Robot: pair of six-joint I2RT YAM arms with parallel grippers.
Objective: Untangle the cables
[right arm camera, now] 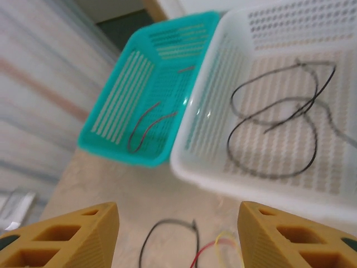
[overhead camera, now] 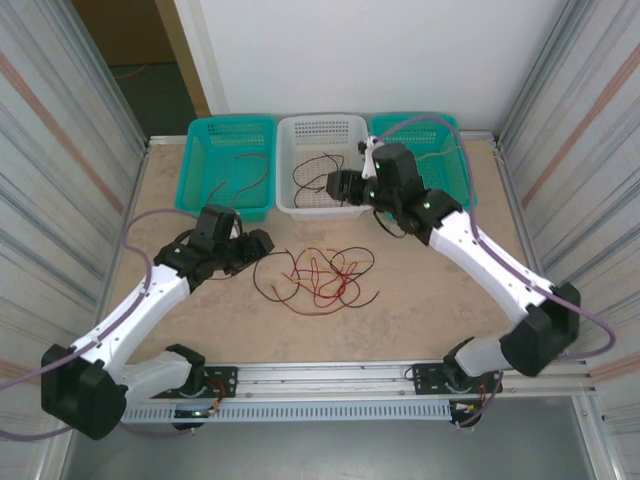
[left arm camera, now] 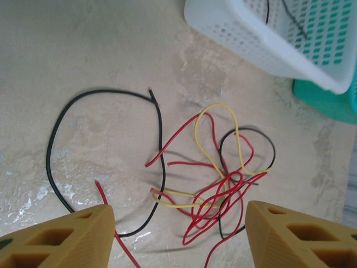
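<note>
Both jaws are gaping empty — the left hovering over the cables [left arm camera: 217, 190] tangled on the bench [overhead camera: 440, 300], the right at the white basket [overhead camera: 320, 121] — where pinching several strands together could be tightening the tangle.

We find the cables [left arm camera: 217, 190] tangled loosely enough to trace some single strands; one red end leaves the left wrist view at 6 o'clock. In the right wrist view, the white basket [right arm camera: 201, 159] is cut off at 3 o'clock and its black cable [right arm camera: 229, 142] is blurred. In the top view, the right arm [overhead camera: 480, 250] covers part of the teal basket [overhead camera: 455, 165] at 1 o'clock.
</note>
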